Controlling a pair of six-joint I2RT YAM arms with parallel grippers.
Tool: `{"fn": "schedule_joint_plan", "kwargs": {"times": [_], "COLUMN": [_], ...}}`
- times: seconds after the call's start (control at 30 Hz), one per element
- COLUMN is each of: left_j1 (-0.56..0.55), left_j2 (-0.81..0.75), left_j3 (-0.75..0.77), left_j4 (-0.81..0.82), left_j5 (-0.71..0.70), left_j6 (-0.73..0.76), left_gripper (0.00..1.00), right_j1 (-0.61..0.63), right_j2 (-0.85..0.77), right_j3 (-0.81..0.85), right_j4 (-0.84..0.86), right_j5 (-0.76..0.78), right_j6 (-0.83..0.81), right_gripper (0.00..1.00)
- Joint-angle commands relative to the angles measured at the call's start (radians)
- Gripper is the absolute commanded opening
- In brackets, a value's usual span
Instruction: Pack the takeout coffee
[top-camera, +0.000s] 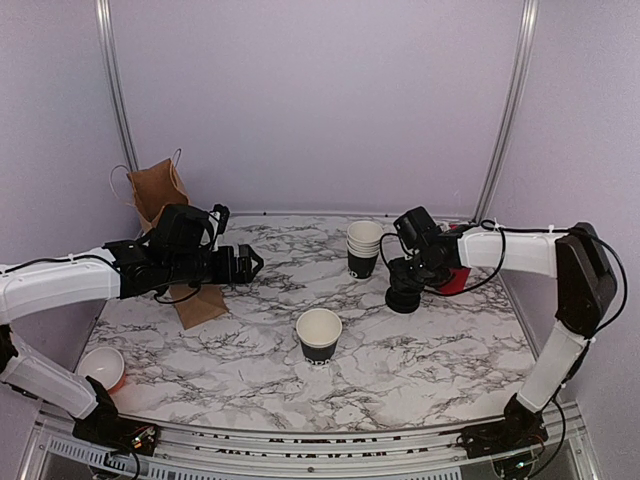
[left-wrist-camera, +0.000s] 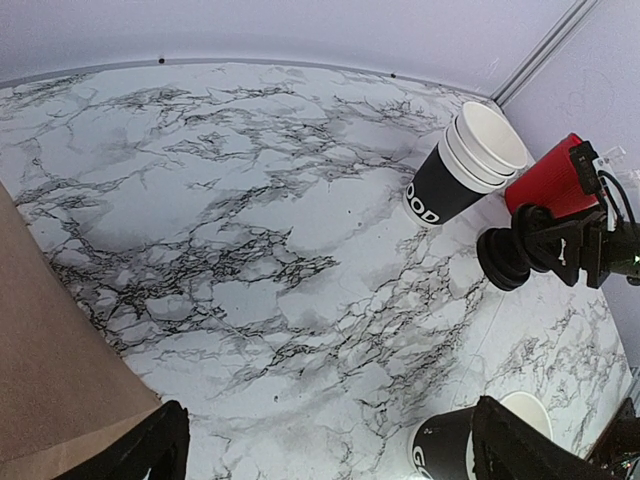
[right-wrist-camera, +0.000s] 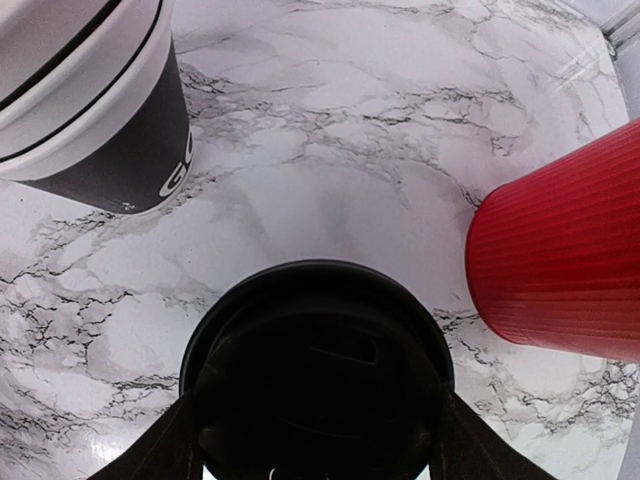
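Coffee cup (top-camera: 319, 337) well inside table (top-camera: 200, 380) edges

We count one brown paper bag (top-camera: 160, 190), one black paper cup (top-camera: 319, 337), one stack of white-rimmed cups (top-camera: 363, 248), one stack of round black plastic lids (right-wrist-camera: 315, 350), two red cups (right-wrist-camera: 560, 260) (top-camera: 100, 368).

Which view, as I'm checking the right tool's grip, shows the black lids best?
Right wrist: the black lids fill the foreground between the fingers of the right tool. Top external shows only a small dark shape beneath the tool; left wrist shows them small, side-on.
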Motion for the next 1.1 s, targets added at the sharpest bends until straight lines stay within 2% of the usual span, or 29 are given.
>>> {"fn": "schedule_joint_plan", "kwargs": {"times": [0.0, 0.2, 0.47, 0.7, 1.07], "left_j1": [0.005, 0.006, 0.008, 0.009, 0.009], "left_j2": [-0.001, -0.007, -0.009, 0.008, 0.018], "left_j3": [0.032, 0.028, 0.022, 0.024, 0.000], "left_j4": [-0.024, -0.024, -0.023, -0.005, 0.012], "left_j5": [0.003, 0.003, 0.003, 0.024, 0.077], "left_j6": [0.001, 0.004, -0.001, -0.010, -0.041], "left_gripper": [0.99, 0.99, 0.99, 0.99, 0.99], "right_j1": [0.011, 0.041, 0.145, 0.302, 0.526], "right_j2": [-0.037, -0.054, -0.118, -0.150, -0.106], "right_j3": [0.046, 0.069, 0.121, 0.186, 0.236], "right_j4": [-0.021, -0.055, -0.114, -0.153, -0.169], "right_j5": [0.018, 0.012, -0.044, -0.091, -0.134], "right_j6": [-0.008, -0.018, -0.048, -0.058, -0.063], "right_gripper": [0.64, 0.63, 0.63, 0.64, 0.64]}}
